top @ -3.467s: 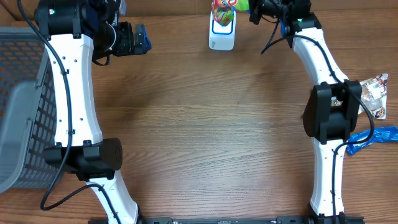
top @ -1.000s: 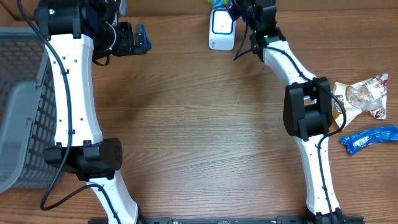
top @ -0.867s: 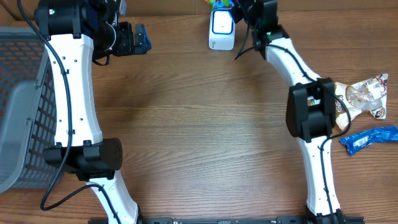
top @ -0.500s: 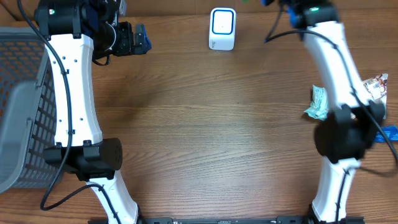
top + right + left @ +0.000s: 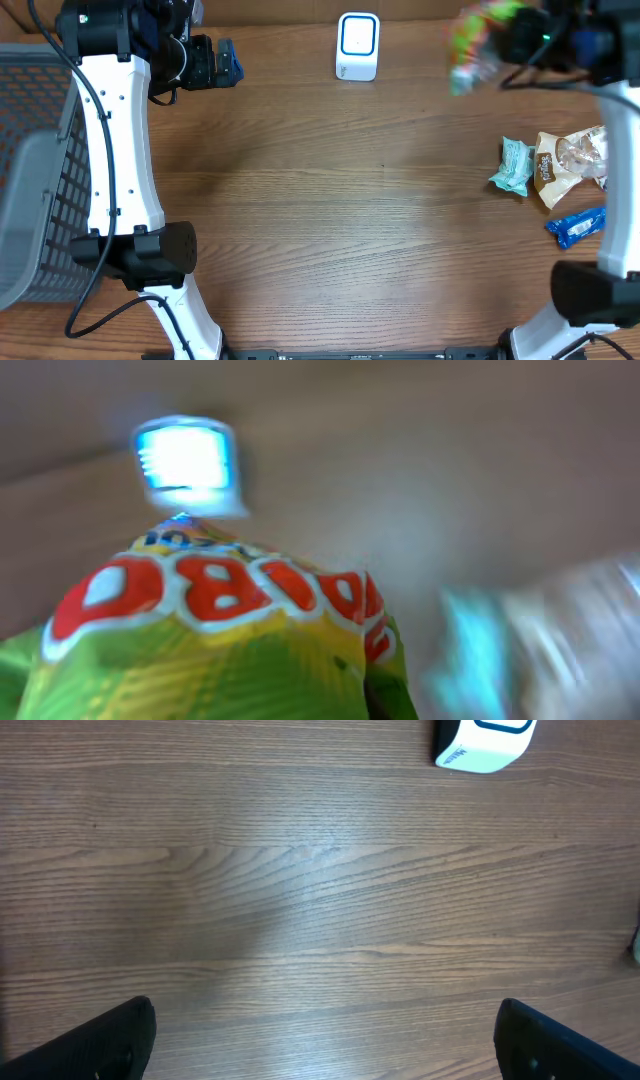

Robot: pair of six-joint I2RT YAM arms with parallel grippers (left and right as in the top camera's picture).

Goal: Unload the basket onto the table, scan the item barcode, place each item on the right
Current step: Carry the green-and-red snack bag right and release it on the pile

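Pinched in the right gripper [image 5: 512,40], the green-and-yellow snack bag [image 5: 472,45] has swung from the white scanner box [image 5: 357,45] to the upper right, likely scanned; the left gripper [image 5: 225,62] hangs spread.

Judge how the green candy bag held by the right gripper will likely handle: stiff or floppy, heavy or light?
Probably floppy: the green candy bag looks like a film pouch whose printed face bulges and curves. Likely light for its size, since it appears held by one end in the overhead view. Motion blur hides whether its surface is slippery.
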